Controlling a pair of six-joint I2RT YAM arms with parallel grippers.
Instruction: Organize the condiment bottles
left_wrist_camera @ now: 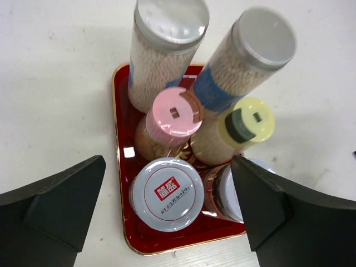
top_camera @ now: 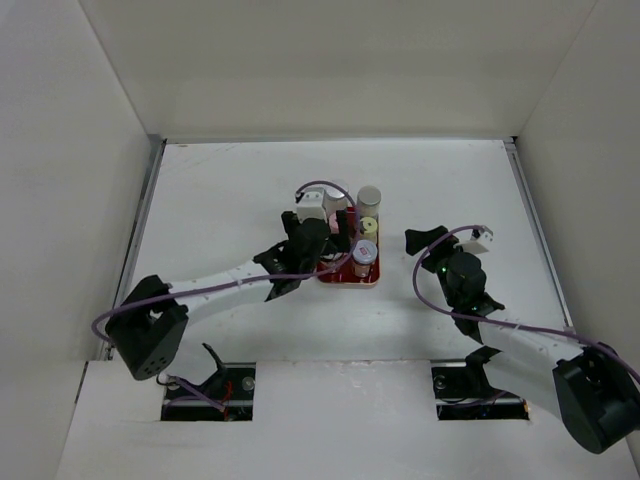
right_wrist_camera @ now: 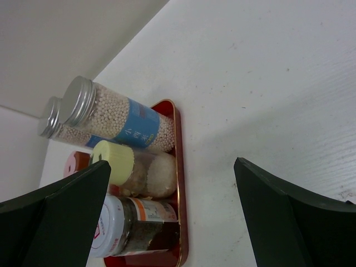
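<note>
Partly hidden, one jar (left_wrist_camera: pixel 219 194) behind left hand (left_wrist_camera: pixel 167 164), label unreadable

Half-seen things
A finger (left_wrist_camera: pixel 272 211) of my left tool (left_wrist_camera: pixel 167 172) covers most of one dark jar (left_wrist_camera: pixel 221 194); from my right wrist the pink-lidded bottle (right_wrist_camera: pixel 71 162) barely shows; my left arm (top_camera: pixel 230 275) hides part of the tray (top_camera: pixel 365 281).

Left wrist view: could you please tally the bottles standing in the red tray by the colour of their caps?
Grey-capped bottles: 2
Pink-capped bottle: 1
Yellow-capped bottle: 1
Pale-lidded jars, one partly hidden: 2
Total: 6
</note>
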